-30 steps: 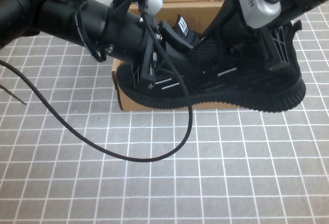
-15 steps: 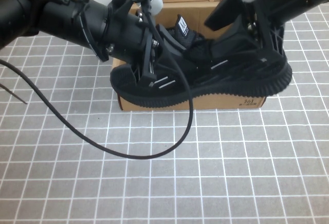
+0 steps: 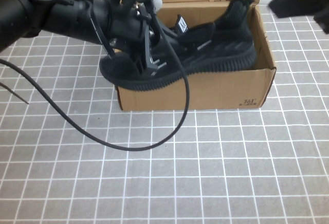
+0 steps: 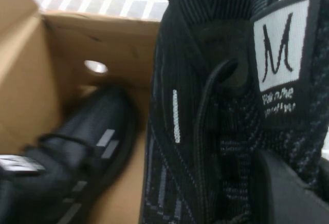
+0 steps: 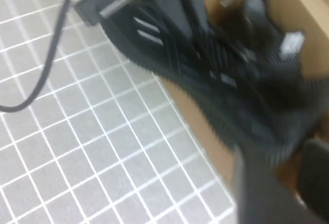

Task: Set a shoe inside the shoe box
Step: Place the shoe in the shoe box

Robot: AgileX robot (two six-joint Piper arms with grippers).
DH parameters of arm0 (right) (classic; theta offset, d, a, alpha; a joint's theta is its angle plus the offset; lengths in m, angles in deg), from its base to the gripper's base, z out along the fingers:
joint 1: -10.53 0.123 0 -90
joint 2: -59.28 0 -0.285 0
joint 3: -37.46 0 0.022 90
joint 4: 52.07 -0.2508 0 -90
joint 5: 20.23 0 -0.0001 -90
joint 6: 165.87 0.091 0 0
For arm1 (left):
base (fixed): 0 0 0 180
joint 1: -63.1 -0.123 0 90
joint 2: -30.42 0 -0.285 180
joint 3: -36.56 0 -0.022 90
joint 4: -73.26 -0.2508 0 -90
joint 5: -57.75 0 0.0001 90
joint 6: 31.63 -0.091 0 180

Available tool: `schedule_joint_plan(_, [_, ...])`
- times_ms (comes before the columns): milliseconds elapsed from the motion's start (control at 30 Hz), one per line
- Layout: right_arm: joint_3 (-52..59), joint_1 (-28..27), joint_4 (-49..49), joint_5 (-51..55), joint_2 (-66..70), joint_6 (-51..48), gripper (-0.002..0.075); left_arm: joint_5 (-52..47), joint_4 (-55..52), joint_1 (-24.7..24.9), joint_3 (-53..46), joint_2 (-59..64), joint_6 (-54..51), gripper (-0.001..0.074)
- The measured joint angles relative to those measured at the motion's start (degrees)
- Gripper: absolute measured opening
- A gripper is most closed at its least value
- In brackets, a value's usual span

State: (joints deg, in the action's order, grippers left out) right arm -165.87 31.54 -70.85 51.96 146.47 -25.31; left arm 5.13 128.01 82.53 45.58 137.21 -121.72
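The left gripper [image 3: 146,54] is gripping the shoe [image 3: 205,54], half lying over the shoe box [image 3: 205,88] near the bench's far edge; the toe probably needs lowering inside. The right gripper [image 3: 303,0], released, is hovering at the far-right corner.

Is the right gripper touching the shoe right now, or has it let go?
Apart. The high view shows the right gripper up at the far right corner, with box rim and table between it and the shoe, which the left gripper grips at its toe.

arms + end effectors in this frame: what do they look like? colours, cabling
Both arms are matte black. The left arm has a white collar near the wrist and a thin black cable looping over the table; its left end effector is black. The right end effector shows dark fingers.
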Motion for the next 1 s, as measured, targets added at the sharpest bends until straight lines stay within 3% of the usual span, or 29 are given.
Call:
schedule_joint_plan(133, [2.7,0.0,3.1,0.0,-2.2,5.1,0.0043,3.9,0.0,0.0,0.3,0.1,-5.3,0.0021])
schedule_joint_plan(233, [6.8,0.0,3.8,0.0,-4.9,7.4,0.0002,3.9,0.1,0.0,2.4,1.2,-8.1,0.0021])
schedule_joint_plan(633, [24.1,0.0,7.7,0.1,-20.9,14.9,-0.0014,-6.3,0.1,0.0,22.2,15.2,-5.0,0.0021])
schedule_joint_plan(1000, [29.3,0.0,7.9,-1.1,-28.4,15.1,-0.0016,-9.0,-0.8,0.0,24.0,22.1,-5.5,0.0021])
